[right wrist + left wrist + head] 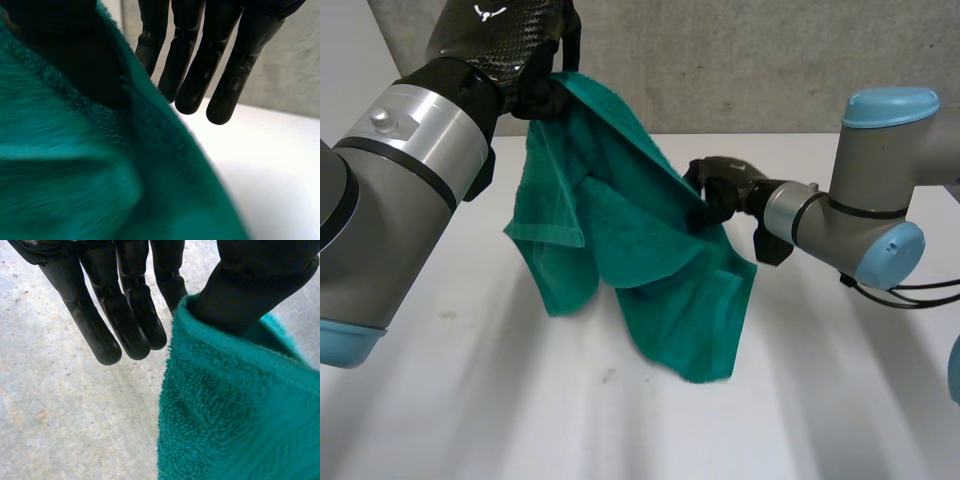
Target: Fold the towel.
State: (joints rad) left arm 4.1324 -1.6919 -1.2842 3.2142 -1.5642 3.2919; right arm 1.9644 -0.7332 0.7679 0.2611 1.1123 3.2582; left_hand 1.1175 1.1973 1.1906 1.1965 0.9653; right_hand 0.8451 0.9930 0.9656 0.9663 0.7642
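Two black hands pinching one green towel (620,250) hanging over white table (450,400), left hand (538,88) thumb clamped on its corner at 11 o'clock, right hand (718,195) thumb clamped on its edge at 3 o'clock, other fingers straight

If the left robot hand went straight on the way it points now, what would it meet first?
Probably the grey concrete wall, though depth is unclear; nothing else lies beyond the left robot hand, which pinches the green terry towel.

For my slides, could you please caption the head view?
The left hand, higher, and the right hand pinch a hanging green towel over the white table.
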